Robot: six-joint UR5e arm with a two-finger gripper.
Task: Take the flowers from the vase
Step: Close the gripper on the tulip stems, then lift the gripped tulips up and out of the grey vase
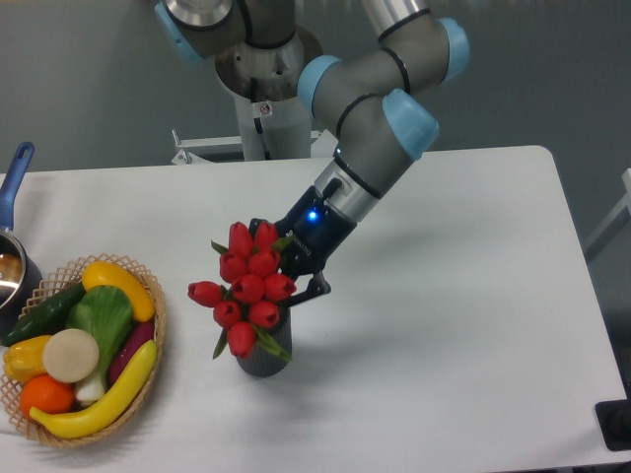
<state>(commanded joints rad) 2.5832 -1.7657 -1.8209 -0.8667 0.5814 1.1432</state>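
A white table fills the view. Near its middle stands a small dark grey vase, upright. A bunch of red tulip flowers with green leaves sits above the vase's mouth, its stems still reaching down into it. The robot arm comes in from the upper right, and its gripper is buried in the back of the bunch; the jaws appear clamped on the flowers, though the blooms partly hide them. At the left edge sits a wicker basket of toy fruit and vegetables, with a dark pot with a blue handle behind it.
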